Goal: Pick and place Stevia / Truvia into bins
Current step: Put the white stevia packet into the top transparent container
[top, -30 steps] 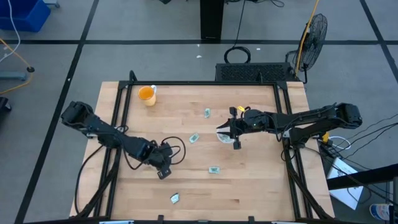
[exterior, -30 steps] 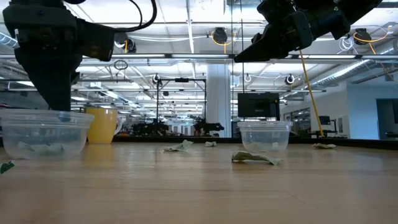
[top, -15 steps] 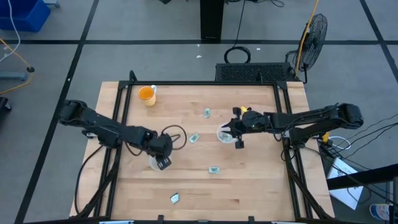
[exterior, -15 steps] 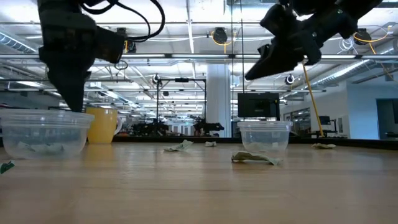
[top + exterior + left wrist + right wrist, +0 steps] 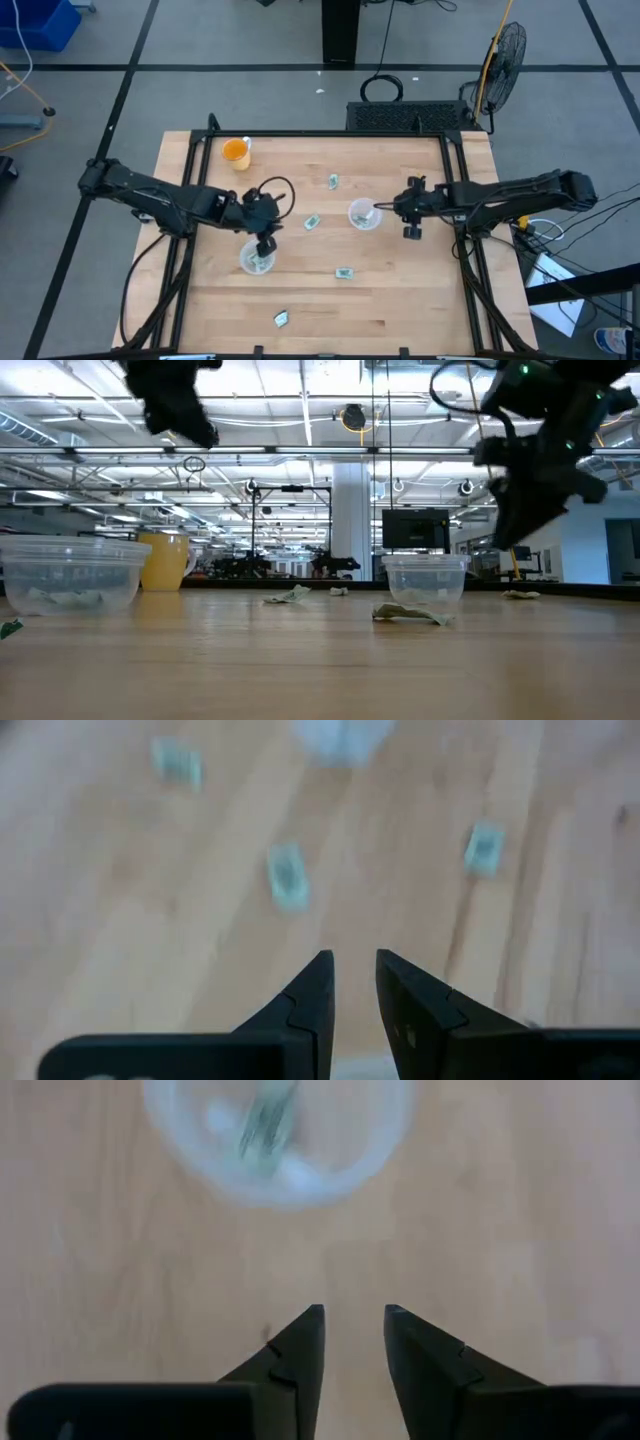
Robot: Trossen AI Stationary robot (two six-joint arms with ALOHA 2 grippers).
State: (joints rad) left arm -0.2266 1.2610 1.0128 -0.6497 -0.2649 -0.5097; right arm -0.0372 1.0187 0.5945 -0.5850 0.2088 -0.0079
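Two clear cups stand on the wooden table: the left cup (image 5: 257, 259) and the right cup (image 5: 363, 214), each with pale sachets inside (image 5: 66, 598) (image 5: 262, 1122). Loose green-white sachets lie flat at the far middle (image 5: 333, 181), the centre (image 5: 312, 222), the near middle (image 5: 344, 273) and the near edge (image 5: 281, 319). My left gripper (image 5: 268, 238) is open and empty, just beyond the left cup's far rim. My right gripper (image 5: 392, 210) is open and empty, just right of the right cup, its fingers (image 5: 300, 1342) pointing toward it.
An orange-filled cup (image 5: 236, 152) stands at the far left. In the low view a crumpled sachet (image 5: 408, 615) lies in front of the right cup (image 5: 425, 582). Black frame rails run along the table's left and right sides (image 5: 462, 180).
My left gripper has risen and gone toward the table's far edge, passing over the left cup, which now shows uncovered. My right gripper has drawn back from above the right cup toward the table's right edge.
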